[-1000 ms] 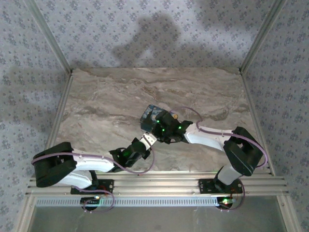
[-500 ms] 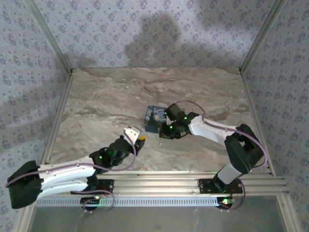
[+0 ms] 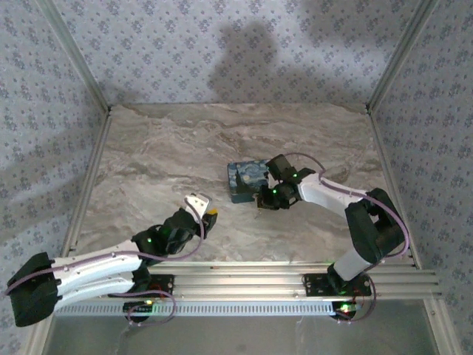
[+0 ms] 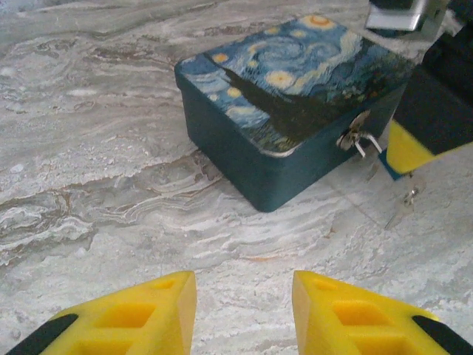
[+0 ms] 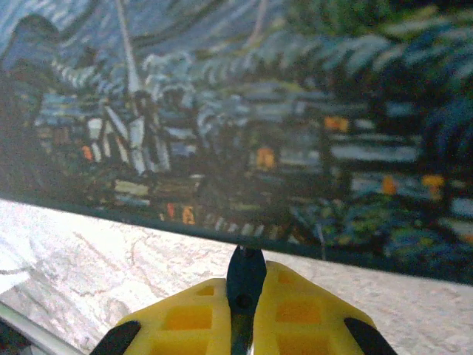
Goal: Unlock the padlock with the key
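Marble worktop [image 3: 148, 163] carries your blue painted tin [image 4: 288, 103], small silver padlock [image 4: 355, 138] hanging at its lid edge just beside the right end effector [image 3: 260, 201], pinched shut on a thin dark sliver [image 5: 245, 270], while the left end effector [image 4: 244, 290] hovers part-open, empty.

Counter [image 3: 162, 163]: marbled grey-beige stone finish, patterned walls on three sides. One item noted resting directly on it: a dark blue box [image 3: 244, 181] with a painted night-sky lid, sitting flat, just right of frame centre.
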